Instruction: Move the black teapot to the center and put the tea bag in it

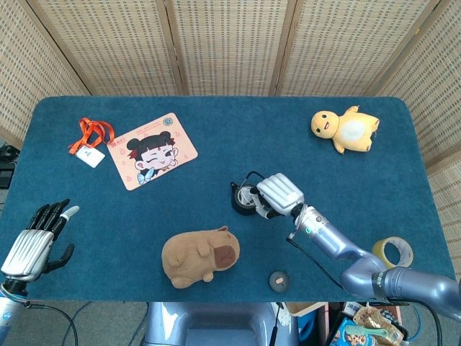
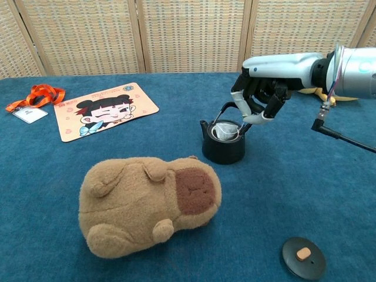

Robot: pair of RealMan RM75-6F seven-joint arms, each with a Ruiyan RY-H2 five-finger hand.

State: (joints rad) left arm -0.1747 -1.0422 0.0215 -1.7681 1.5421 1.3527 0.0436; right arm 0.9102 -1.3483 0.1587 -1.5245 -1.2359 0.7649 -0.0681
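The black teapot (image 1: 245,199) stands uncovered near the table's middle, its handle up. The white tea bag (image 2: 223,130) lies inside the teapot (image 2: 223,145), filling its mouth. My right hand (image 2: 258,98) hovers low over the pot's right rim with its fingers curled and pinched together, still holding the bag's string; the string itself is too thin to make out. In the head view the right hand (image 1: 279,194) sits just right of the pot. My left hand (image 1: 32,241) rests with fingers spread at the front left edge, holding nothing.
The teapot lid (image 2: 302,257) lies at the front right. A brown capybara plush (image 2: 150,202) sits just in front of the pot. A yellow duck plush (image 1: 346,128), a cartoon mat (image 1: 151,150), an orange lanyard (image 1: 90,140) and a tape roll (image 1: 392,252) lie around.
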